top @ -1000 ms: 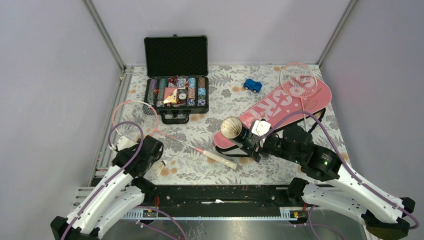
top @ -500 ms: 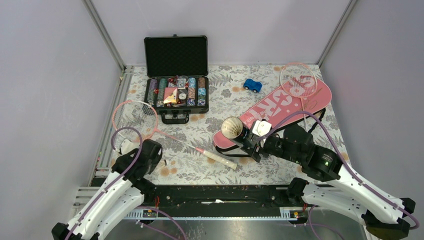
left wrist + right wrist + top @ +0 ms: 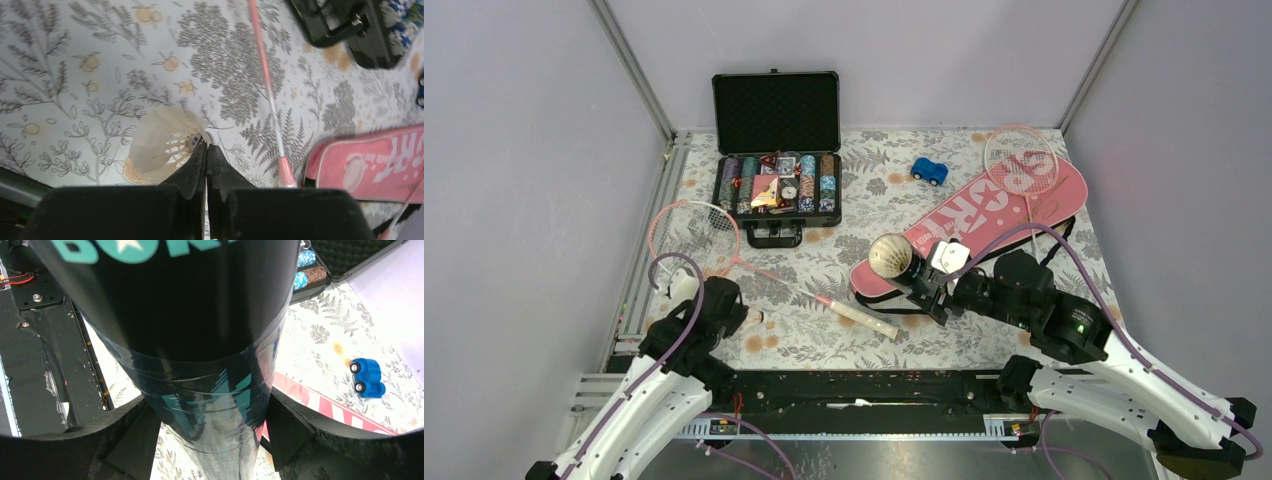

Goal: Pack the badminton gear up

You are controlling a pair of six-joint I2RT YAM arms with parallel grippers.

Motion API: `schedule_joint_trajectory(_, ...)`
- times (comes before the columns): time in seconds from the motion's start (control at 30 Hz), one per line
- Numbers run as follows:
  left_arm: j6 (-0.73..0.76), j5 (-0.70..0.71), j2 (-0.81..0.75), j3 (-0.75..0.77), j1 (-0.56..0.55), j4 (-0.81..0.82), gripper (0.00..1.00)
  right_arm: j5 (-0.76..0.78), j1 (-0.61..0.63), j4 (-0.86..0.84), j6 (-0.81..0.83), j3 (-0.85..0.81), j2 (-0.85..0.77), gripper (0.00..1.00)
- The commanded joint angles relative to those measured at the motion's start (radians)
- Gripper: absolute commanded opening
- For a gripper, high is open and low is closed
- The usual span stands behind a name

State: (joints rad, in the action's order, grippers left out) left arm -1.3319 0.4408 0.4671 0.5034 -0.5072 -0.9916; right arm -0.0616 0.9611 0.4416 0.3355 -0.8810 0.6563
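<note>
A white feather shuttlecock (image 3: 160, 147) lies on the patterned cloth, and my left gripper (image 3: 206, 146) is shut with its tips pinched on the shuttlecock's feather skirt. From above, the shuttlecock (image 3: 750, 318) shows just right of the left gripper (image 3: 727, 312). My right gripper (image 3: 215, 432) is shut on the black tube with teal print (image 3: 200, 340). It holds the tube (image 3: 891, 256) above the cloth, with the open mouth facing left. One pink racket (image 3: 692, 232) lies at the left. The other racket (image 3: 1021, 160) rests on the pink cover (image 3: 984, 215).
An open black case of poker chips (image 3: 776, 185) stands at the back left, and a small blue toy car (image 3: 930, 171) lies behind the cover. The left racket's white handle (image 3: 864, 318) points toward the tube. Grey walls close in on both sides.
The left gripper has closed from wide open to shut at the shuttlecock, and the left arm has moved the gripper a little forward and to the right. The right arm and the tube have hardly moved.
</note>
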Motion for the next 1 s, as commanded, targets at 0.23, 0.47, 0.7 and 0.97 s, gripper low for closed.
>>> schedule_joint_trajectory(0.23, 0.501, -0.248, 0.029, 0.286, 0.006, 0.208, 0.00, 0.056, 0.001, 0.087, 0.019, -0.066, 0.046, 0.48)
schedule_joint_trajectory(0.47, 0.707, -0.470, 0.132, 0.522, 0.000, 0.239, 0.00, 0.128, 0.001, 0.206, 0.074, -0.096, 0.119, 0.51)
schedule_joint_trajectory(0.7, 0.812, -0.626, 0.201, 0.652, -0.086, 0.332, 0.00, 0.036, 0.001, 0.158, -0.023, -0.047, 0.130, 0.52)
schedule_joint_trajectory(0.97, 0.842, -0.687, 0.264, 0.705, -0.224, 0.485, 0.00, 0.008, 0.001, 0.120, -0.074, -0.012, 0.156, 0.53)
